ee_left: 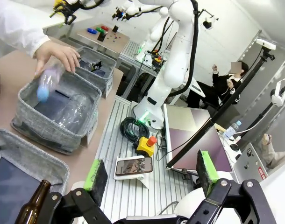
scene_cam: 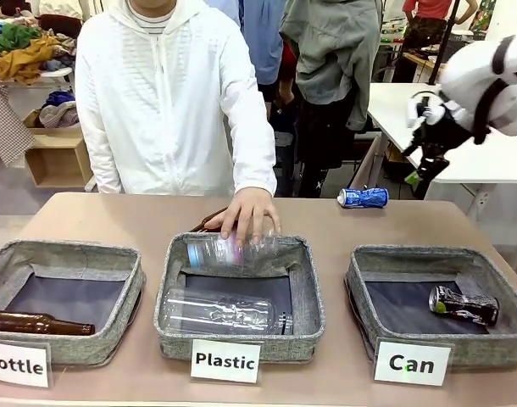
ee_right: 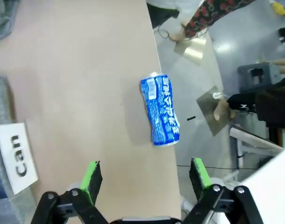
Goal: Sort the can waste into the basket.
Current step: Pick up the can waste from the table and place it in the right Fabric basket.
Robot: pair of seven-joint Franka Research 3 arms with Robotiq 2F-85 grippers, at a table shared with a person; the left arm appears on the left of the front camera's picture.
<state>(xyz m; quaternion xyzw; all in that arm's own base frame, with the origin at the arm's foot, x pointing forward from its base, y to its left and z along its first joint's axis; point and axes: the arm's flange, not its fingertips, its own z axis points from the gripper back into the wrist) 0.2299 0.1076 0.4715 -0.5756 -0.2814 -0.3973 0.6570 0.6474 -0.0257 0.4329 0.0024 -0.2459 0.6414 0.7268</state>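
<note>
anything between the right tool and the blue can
Nothing: in the right wrist view just bare table lies between the open right tool and the blue can.

Left tool (ee_left: 151, 171) is hanging open
Ahead-left of it, a hand (ee_left: 58, 53) is holding a clear bottle (ee_left: 48, 84) over a grey basket (ee_left: 49, 132).

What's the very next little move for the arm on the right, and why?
Probably lower the open right gripper toward the blue can so its fingers straddle it. That can lies on its side near the table edge, ahead of the gripper. The black can already sits in the Can basket, so this one looks left.
</note>
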